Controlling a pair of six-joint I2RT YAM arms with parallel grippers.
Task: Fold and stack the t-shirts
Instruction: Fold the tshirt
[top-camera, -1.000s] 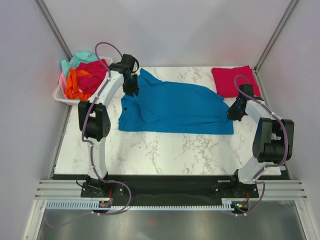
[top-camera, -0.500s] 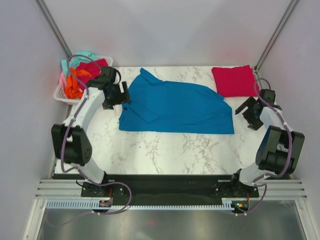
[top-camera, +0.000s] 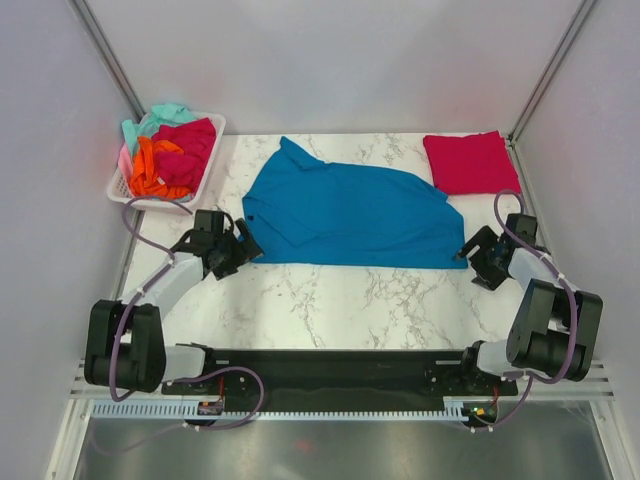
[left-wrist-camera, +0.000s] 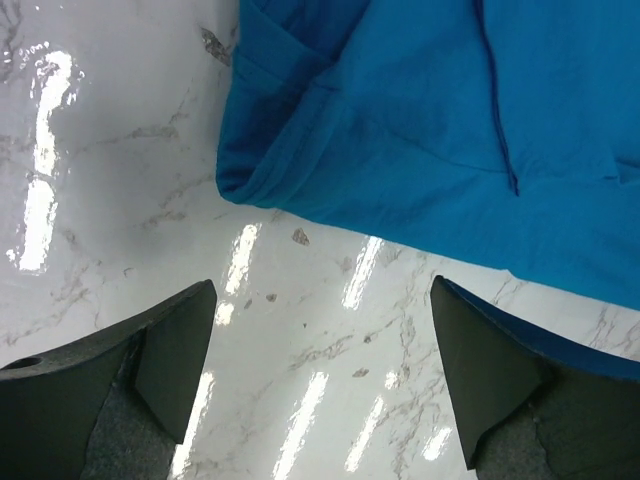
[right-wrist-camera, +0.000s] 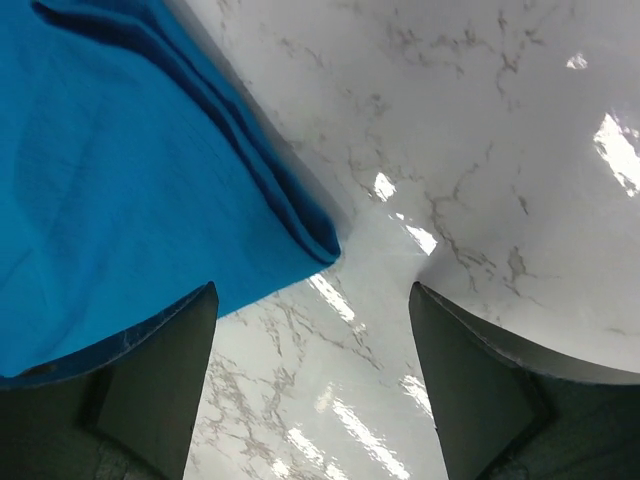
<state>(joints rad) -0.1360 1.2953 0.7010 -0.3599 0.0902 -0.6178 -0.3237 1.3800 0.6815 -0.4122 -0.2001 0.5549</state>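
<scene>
Both arms have drawn back toward the near side since half a second ago: the left gripper (top-camera: 240, 250) has left the spot beside the basket and come down to the near left corner of the teal-blue t-shirt (top-camera: 350, 215), and the right gripper (top-camera: 468, 252) has shifted nearer, to the shirt's near right corner

Each pincer stands spread wide with nothing between its fingers. In the left wrist view bare marble table (top-camera: 330, 300) shows in the gap, the shirt's folded corner lies just beyond the fingertips, and the right-hand finger (left-wrist-camera: 480, 380) lies just short of the hem. In the right wrist view the doubled corner of the shirt ends just ahead of the gap, again over bare marble.

Across the middle of the table the teal-blue shirt lies spread out flat, its long side running left to right, with a rumpled flap rising at its far left.

At the far right corner a crimson red t-shirt (top-camera: 470, 162) lies folded into a neat rectangle, right next to the teal one. At the far left, the white basket (top-camera: 150, 203) holds a heap of unfolded t-shirts (top-camera: 165, 150) in magenta, orange, mint and pink
</scene>
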